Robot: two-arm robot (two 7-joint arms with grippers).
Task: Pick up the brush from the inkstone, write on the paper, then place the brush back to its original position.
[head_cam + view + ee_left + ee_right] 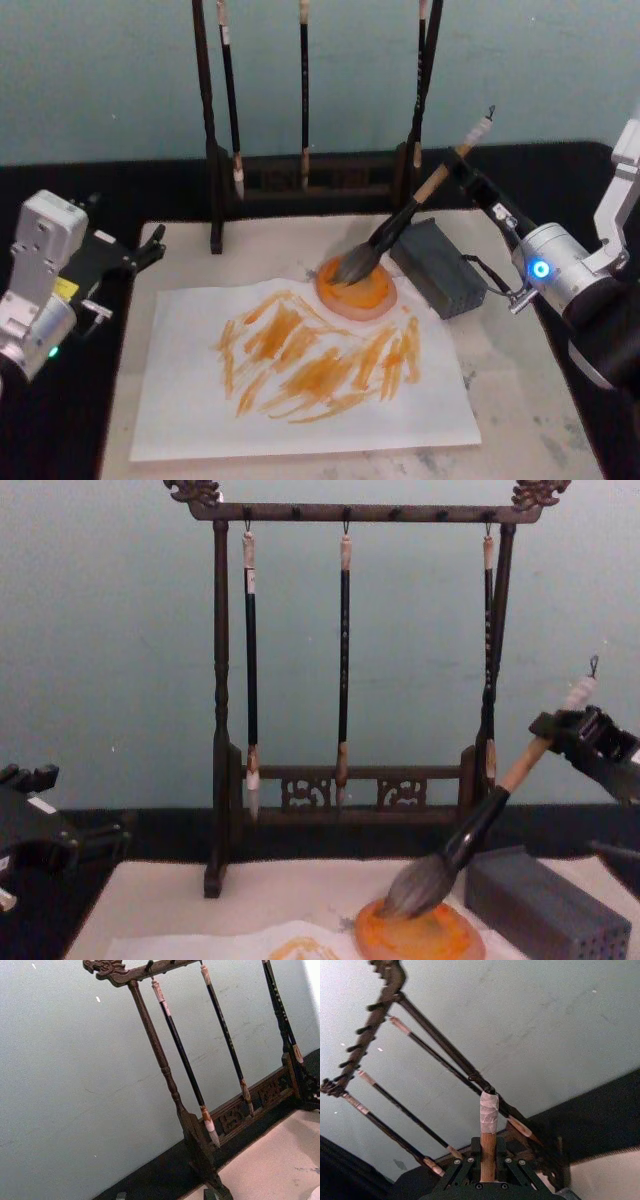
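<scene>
Head view, brush: a large thick calligraphy brush with bushy grey-brown bristles, black ferrule, tan wooden handle and white end cap (pixel 412 208). It is tilted, with the bristles down on the inkstone and the cap up toward the far right.
Head view, inkstone: a small round flat orange dish (pixel 378 298) at the paper's far edge.
Head view, paper: a thin white sheet streaked with yellow-orange strokes (pixel 190 400), lying on a beige felt mat (pixel 520 400).
Head view, block: a grey rectangular block (pixel 440 270) on the mat, just beside the dish.
Head view, right gripper (pixel 462 165): clamped on the upper handle, just below the cap.
Head view, left gripper (pixel 150 245): at the mat's left edge, well apart from the brush, holding nothing.
Head view, rack: a dark wooden brush stand (pixel 212 150) behind the mat, with thin dark brushes (pixel 304 100) hanging from it.
Left wrist view, fingertips (pixel 120 1195): two tips at the picture's edge stand apart, with the rack beyond them.
Right wrist view, handle: the tan wood and white cap (pixel 488 1110) rise from between black fingers (pixel 457 1172) pressed on both sides.
Chest view, brush: it leans to the right, with the bristles (pixel 405 895) touching the dish.
Chest view, grippers: the right one grips near the cap at the right edge, and the left one sits low at the left edge.
</scene>
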